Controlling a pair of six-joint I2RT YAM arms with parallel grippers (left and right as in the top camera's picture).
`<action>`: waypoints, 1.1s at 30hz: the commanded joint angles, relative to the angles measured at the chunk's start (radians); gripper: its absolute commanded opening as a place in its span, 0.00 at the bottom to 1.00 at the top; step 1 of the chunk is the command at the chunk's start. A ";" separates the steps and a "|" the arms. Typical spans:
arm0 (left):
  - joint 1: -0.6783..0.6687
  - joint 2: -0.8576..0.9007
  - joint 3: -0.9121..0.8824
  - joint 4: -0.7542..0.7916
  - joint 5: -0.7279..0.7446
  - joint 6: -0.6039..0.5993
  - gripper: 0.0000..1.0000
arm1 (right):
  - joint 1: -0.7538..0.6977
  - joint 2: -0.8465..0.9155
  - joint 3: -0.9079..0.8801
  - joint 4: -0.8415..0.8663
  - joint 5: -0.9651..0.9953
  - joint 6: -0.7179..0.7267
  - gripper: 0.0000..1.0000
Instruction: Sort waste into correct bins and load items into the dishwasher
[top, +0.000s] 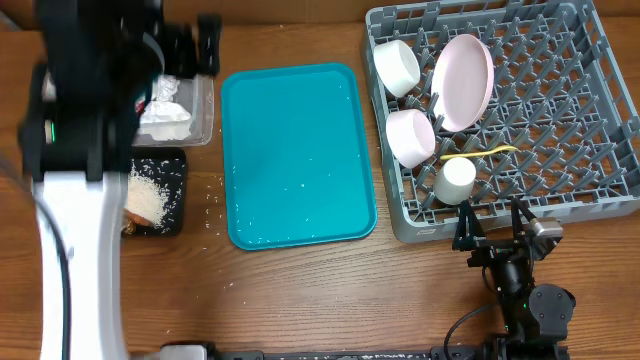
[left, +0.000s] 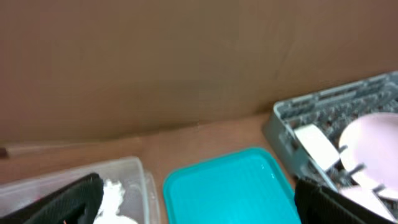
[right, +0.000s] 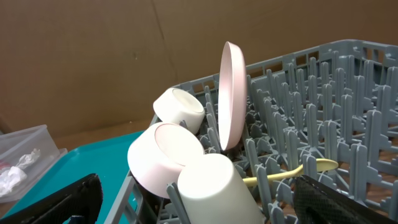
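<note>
The grey dish rack (top: 560, 170) at the right holds the pink plate (top: 463, 82) on edge, two white bowls (top: 397, 67) (top: 410, 137), the small cup (top: 455, 181) and the yellow spoon (top: 480, 153). My right gripper (top: 492, 232) is open and empty just in front of the rack; the cup (right: 214, 186) lies close before it. My left gripper (left: 199, 208) is open and empty above the clear tub (top: 205, 110), which holds white tissue (top: 165, 118). The black tray (top: 175, 215) holds white rice (top: 152, 192) and brown scraps (top: 133, 208). The red wrapper is hidden.
The teal serving tray (top: 298, 155) lies between the bins and the rack, with nothing on it. Stray grains dot the wooden table (top: 330, 290) near the black tray. A brown cardboard wall (left: 186, 56) stands behind. My left arm covers the table's left side.
</note>
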 joint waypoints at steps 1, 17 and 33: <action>0.002 -0.143 -0.293 0.109 -0.018 0.071 1.00 | 0.002 -0.012 -0.010 0.006 0.006 0.001 1.00; 0.041 -1.023 -1.475 0.686 -0.067 0.059 1.00 | 0.002 -0.012 -0.010 0.006 0.005 0.001 1.00; 0.041 -1.438 -1.770 0.683 -0.095 0.031 1.00 | 0.002 -0.012 -0.010 0.006 0.006 0.001 1.00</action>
